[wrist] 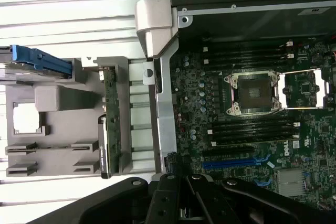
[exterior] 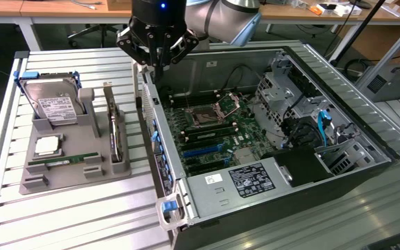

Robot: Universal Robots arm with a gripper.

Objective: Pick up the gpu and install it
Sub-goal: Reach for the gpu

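Observation:
The gpu [exterior: 115,133] stands on its long edge in a slot of the grey holder [exterior: 71,177], at the exterior view's left of the open computer case [exterior: 255,182]. In the wrist view the gpu [wrist: 109,124] shows edge-on, green board above and black part below. My gripper [exterior: 157,62] hangs above the far end of the case's left wall, behind the gpu and well above it. Its fingers are shut together with nothing between them. Its black linkage [wrist: 182,187] shows in the wrist view. The motherboard [exterior: 210,133] lies bare inside the case, with blue card slots [exterior: 201,151].
On the grey holder also sit a silver hard drive [exterior: 54,104] in a blue bracket, a processor chip [exterior: 48,146] and a green memory stick [exterior: 64,160]. The case has drive cages and cables [exterior: 311,130] at the exterior view's right. Everything rests on a slatted metal table [exterior: 82,219].

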